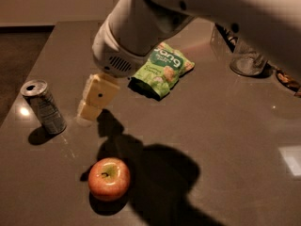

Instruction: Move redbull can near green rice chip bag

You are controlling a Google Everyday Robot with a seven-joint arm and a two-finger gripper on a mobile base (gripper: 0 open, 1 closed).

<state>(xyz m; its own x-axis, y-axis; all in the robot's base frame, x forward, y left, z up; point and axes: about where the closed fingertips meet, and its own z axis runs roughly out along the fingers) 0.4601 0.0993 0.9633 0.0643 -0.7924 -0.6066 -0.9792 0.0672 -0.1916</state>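
Note:
The redbull can (43, 107) stands upright at the left side of the dark table, slim and silver-grey with a shiny top. The green rice chip bag (162, 70) lies near the table's middle back. My gripper (90, 108) hangs from the white arm just right of the can, a short gap from it, well above the table. The bag is well to the right of the can.
A red-yellow apple (109, 178) sits at the front, below the gripper. A clear glass (247, 60) stands at the back right. The dark table's (221, 145) left edge runs close beside the can.

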